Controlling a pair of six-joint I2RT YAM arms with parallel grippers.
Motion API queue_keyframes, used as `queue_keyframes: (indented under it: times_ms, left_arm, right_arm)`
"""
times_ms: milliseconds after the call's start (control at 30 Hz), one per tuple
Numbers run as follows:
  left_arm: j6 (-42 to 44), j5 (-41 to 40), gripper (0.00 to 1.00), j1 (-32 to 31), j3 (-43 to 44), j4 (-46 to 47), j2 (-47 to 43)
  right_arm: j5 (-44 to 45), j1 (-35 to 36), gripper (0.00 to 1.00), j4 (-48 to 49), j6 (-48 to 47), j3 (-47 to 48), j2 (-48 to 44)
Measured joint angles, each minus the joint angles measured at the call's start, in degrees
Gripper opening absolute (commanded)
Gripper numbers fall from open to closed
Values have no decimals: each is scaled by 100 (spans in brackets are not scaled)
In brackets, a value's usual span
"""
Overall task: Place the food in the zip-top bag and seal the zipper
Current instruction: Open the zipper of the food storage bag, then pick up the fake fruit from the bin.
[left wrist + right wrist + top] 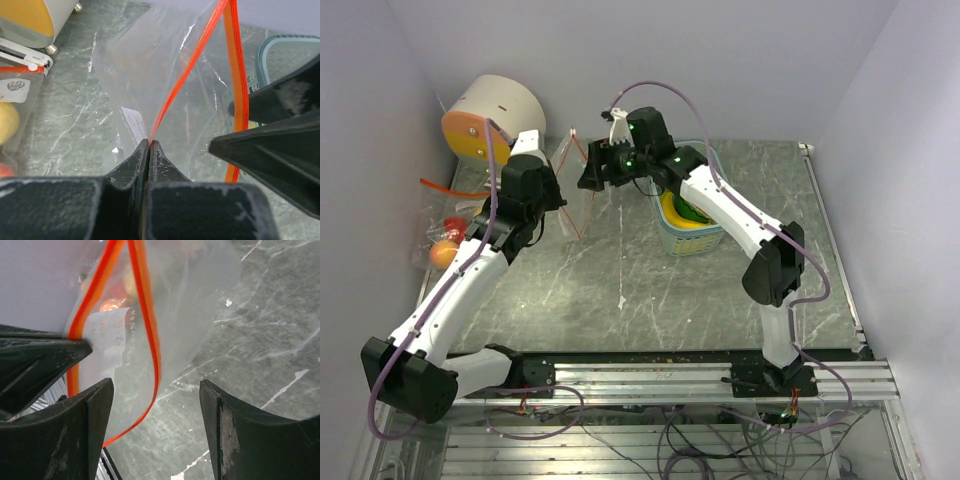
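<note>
The clear zip-top bag [578, 195] with an orange zipper [175, 92] hangs upright over the table, its mouth spread apart. My left gripper [150, 142] is shut on the middle of one lip of the zipper edge; from above it [560, 200] sits at the bag's left side. My right gripper [156, 385] stands open beside the bag's other lip [150, 340], gripping nothing; from above it [592, 175] is just right of the bag. Yellow and green food [685, 212] lies in the pale blue basket [712, 240]. I see no food inside the held bag.
A second plastic bag [432, 240] at the far left holds a red [455, 225] and an orange fruit [444, 254]. A white and orange appliance [490, 120] stands at the back left. Walls close in on three sides.
</note>
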Motion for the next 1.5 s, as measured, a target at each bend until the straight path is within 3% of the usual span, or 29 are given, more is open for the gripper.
queue_keyframes:
  times_ms: [133,300,433,633,767,1033,1267,1400,1500]
  left_arm:
    - [-66,92,7,0,0,63,0]
    - [33,22,7,-2,52,-166,-44]
    - [503,-621,7,0,358,-765,-162]
    - [1095,-1014,7,-129,485,-1224,-271]
    - [1189,-1108,7,-116,485,-1300,-275]
    - [876,-1023,7,0,50,-1071,-203]
    - [688,-811,7,0,-37,-739,98]
    - [678,-769,7,0,-37,-636,120]
    - [678,-730,7,0,-37,-579,122]
  right_arm:
    - [302,96,68,15,76,0,179]
    - [1786,175,67,-426,-39,-22,271]
    - [2817,57,67,-608,-278,-549,170]
    - [3029,81,67,-555,-282,-1108,-48]
    - [2809,63,70,-424,-420,-1132,-205]
    - [868,-175,84,306,-684,-1257,-444]
    - [-382,-334,89,962,-140,-1161,-623]
    - [-317,-658,93,1102,302,-1399,-1021]
    - [291,-1097,97,752,417,-1368,-1279]
